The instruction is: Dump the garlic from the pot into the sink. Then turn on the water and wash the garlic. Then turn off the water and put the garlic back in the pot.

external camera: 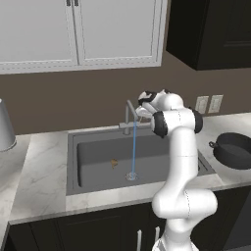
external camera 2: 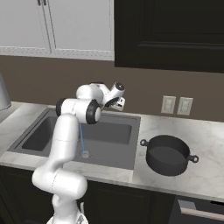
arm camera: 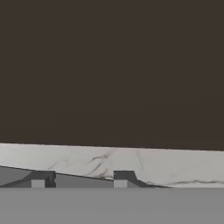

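Water is running from the faucet point(external camera: 130, 113) onto the drain, missing the garlic point(external camera: 114, 163). The gripper point(external camera: 142, 111), open and empty, could get knocked off the handle.

The tan garlic point(external camera: 114, 163) lies in the dark sink point(external camera: 93, 169) beside running water; the black pot point(external camera 2: 167, 154) stands upright on the table beside it.

Sink point(external camera: 93, 157) dk grey – garlic point(external camera: 113, 163) tan, pot point(external camera 2: 167, 154) blk, counter point(external camera: 39, 166) wht marble w/ veins.
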Robot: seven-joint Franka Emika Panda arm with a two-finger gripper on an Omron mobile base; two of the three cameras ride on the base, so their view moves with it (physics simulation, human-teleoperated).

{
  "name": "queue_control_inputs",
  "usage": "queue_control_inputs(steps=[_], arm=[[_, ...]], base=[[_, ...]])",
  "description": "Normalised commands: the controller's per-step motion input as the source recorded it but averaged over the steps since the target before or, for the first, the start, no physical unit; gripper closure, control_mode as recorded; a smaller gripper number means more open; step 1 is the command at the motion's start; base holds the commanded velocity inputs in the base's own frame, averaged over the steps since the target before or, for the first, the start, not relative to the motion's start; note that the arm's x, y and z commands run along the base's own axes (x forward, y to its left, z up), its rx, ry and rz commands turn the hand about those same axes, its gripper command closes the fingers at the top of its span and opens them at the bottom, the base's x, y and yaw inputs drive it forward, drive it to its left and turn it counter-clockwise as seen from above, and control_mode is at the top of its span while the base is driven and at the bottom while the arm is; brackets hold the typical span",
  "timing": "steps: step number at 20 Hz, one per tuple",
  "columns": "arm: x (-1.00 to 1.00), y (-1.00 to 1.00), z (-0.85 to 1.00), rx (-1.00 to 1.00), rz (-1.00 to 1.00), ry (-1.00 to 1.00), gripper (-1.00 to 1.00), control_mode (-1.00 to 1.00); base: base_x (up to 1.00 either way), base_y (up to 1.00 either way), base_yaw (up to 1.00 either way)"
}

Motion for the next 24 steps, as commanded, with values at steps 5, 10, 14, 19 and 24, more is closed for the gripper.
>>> queue_control_inputs(steps=[5,10,14,19,24], arm=[[-0.18,-0.99,-0.31,0.00,-0.03,0.00,1.00,-1.00],[-0.05,-0.44,-0.08,0.01,0.00,0.00,-1.00,-1.00],[-0.03,-0.08,0.16,0.03,0.00,-0.03,-1.00,-1.00],[-0.09,-0.17,0.58,0.08,0.00,-0.05,-1.00,-1.00],[-0.10,-0.21,0.59,0.07,0.00,-0.05,-1.00,-1.00]], base=[[0.00,0.00,0.00],[0.00,0.00,0.00],[0.00,0.00,0.00],[0.00,0.00,0.00],[0.00,0.00,0.00]])
